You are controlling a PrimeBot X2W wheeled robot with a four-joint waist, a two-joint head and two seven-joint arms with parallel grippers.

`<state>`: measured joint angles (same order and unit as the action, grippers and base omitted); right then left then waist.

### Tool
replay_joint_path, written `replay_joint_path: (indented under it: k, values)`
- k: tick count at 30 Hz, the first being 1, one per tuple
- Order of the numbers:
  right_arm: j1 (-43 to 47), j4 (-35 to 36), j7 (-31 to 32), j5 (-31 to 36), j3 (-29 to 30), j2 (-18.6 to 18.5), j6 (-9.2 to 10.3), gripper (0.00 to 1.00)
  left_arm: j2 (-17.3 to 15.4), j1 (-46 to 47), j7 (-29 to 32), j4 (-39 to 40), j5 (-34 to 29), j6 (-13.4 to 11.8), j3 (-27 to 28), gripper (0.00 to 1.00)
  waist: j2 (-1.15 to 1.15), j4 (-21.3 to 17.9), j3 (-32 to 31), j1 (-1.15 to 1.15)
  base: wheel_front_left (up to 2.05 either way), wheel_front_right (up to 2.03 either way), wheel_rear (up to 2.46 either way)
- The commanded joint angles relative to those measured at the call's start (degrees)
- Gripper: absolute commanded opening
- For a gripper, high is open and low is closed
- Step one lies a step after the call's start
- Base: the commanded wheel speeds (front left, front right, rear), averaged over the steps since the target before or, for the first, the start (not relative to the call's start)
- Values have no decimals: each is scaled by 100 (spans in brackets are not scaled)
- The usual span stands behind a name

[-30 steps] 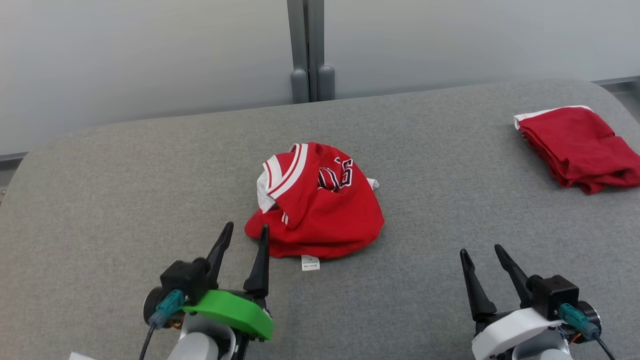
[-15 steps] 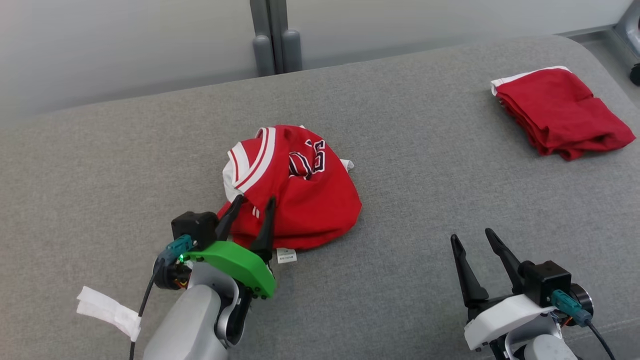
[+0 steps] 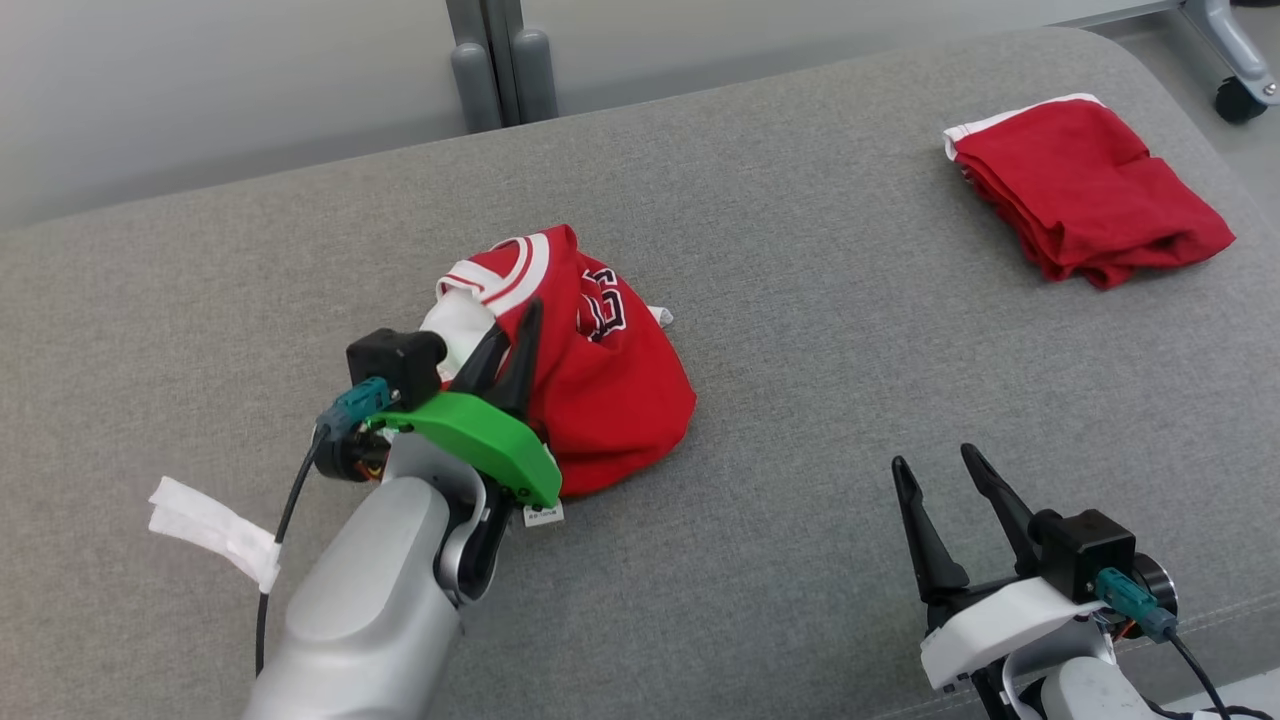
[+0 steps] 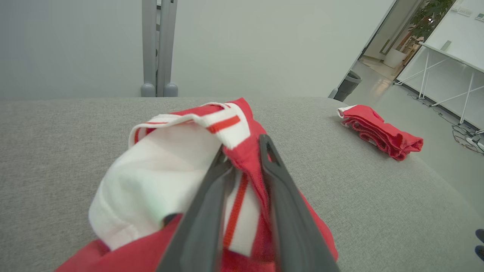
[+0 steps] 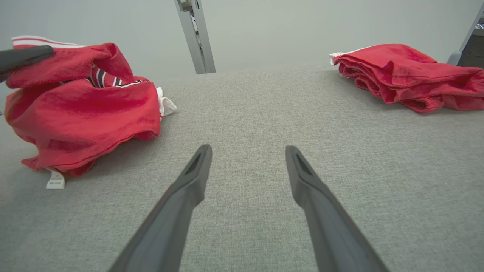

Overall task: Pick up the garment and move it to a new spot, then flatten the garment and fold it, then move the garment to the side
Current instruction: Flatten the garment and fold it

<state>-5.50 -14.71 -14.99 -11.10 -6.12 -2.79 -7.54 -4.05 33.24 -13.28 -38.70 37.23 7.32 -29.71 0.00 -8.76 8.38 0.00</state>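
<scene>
1. Two dark fingers of the left gripper [image 3: 518, 320] are pinched together on a raised fold of the garment [image 3: 610, 400]. In the left wrist view the left gripper [image 4: 244, 145] has red cloth caught between its fingers, beside the white lining and the red-striped trim of the garment [image 4: 151, 181].
2. Behind those fingers sits a green bracket [image 3: 470, 435] on the pale forearm, which crosses the garment's near left edge.
3. The garment is a crumpled red jersey with white trim and dark lettering. It lies in a heap near the middle of the grey table [image 3: 800, 350], its gripped fold lifted above the rest.
4. A small white label [image 3: 543, 515] pokes out from under the garment's near edge, flat on the table.
5. The right gripper [image 3: 932, 457] is well to the right of the garment and nearer the robot. Its fingers are spread apart with nothing between them. In the right wrist view the right gripper [image 5: 248, 148] hangs well above bare table, with the garment [image 5: 83, 105] off to its left.
6. A folded red cloth [image 3: 1085, 185] lies far to the right of the garment, well apart from it.
7. A grey post [image 3: 495, 60] stands beyond the table's far edge, behind the garment.
</scene>
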Motion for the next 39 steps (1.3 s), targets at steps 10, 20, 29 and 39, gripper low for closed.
replay_joint_path:
  k: [10, 20, 29, 39]
  values:
    - [23, -52, -26, -49, -18, -23, 11, 100, 73, 824, -155, 337, -7, 27, -488, 0, 0, -20, -228, 0, 0, 0, 0]
    - [44, -136, -25, -92, -180, -23, 11, 100, 108, 2159, -199, 1301, 349, -312, -1239, 0, 0, -207, -452, 0, 0, 0, 0]
    - [16, -127, -26, -180, -242, -23, 11, 100, 99, 3147, -190, 1784, 486, -1114, -1326, 0, 0, -263, -494, 0, 0, 0, 0]
    - [-88, 10, -26, -196, 87, -24, 11, 100, -522, 1983, -185, 748, 626, -1134, -878, 0, 0, 46, -167, 0, 0, 0, 0]
